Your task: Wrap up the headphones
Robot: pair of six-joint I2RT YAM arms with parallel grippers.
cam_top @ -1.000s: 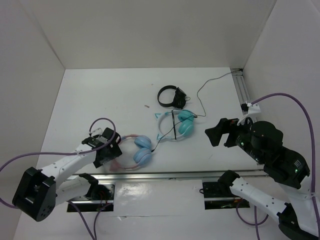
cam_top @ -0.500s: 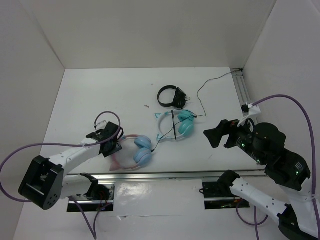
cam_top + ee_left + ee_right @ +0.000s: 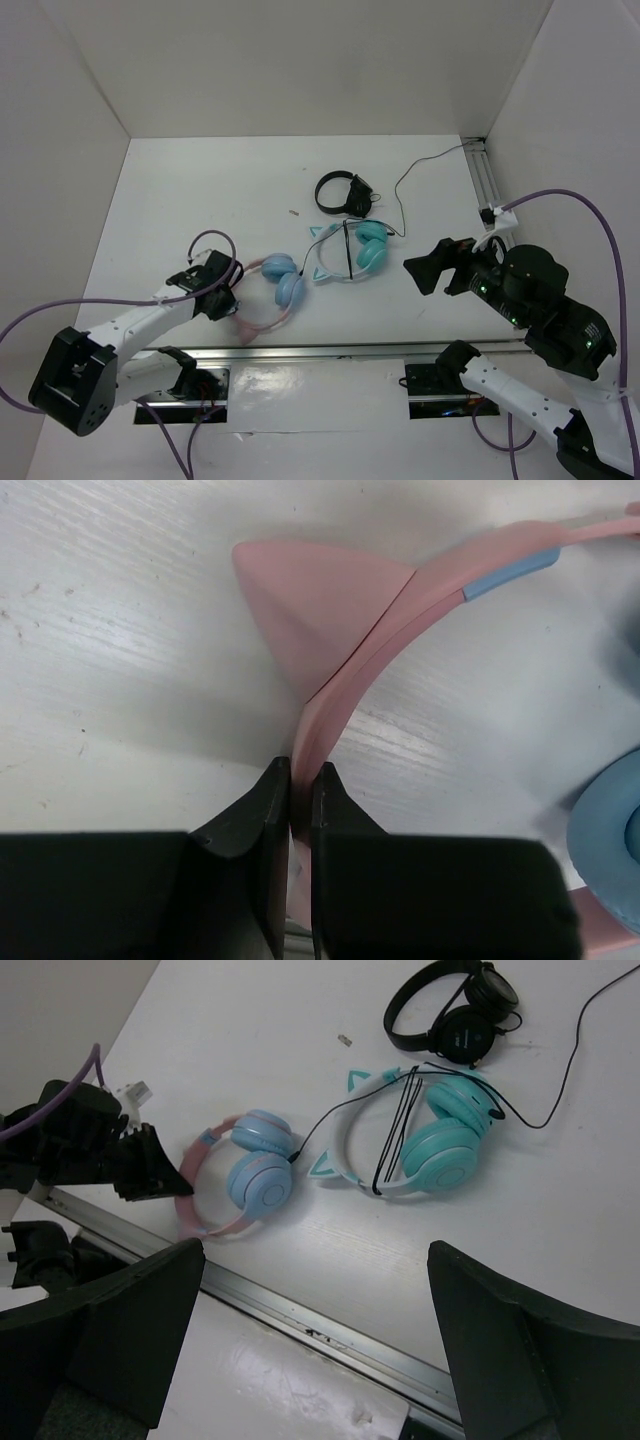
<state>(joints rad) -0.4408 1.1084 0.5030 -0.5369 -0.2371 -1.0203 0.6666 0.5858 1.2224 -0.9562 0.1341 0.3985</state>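
The headphones lie near the table's front edge: pink cat-eared headband, two light blue ear cups. A thin black cable runs from them toward the teal pair. My left gripper is shut on the pink headband just below one cat ear, and shows at the band's left side from above. My right gripper hangs open above the table's right part, nothing between its fingers.
Teal-cupped, white-banded headphones lie just right of the pink pair, touching their cable. Small black headphones sit further back, with a loose black wire beyond. A metal rail runs along the near edge and another along the right wall.
My left gripper has closed onto the pink headband. The headphones have turned, their ear cups shifting toward the back. The right arm has barely moved.
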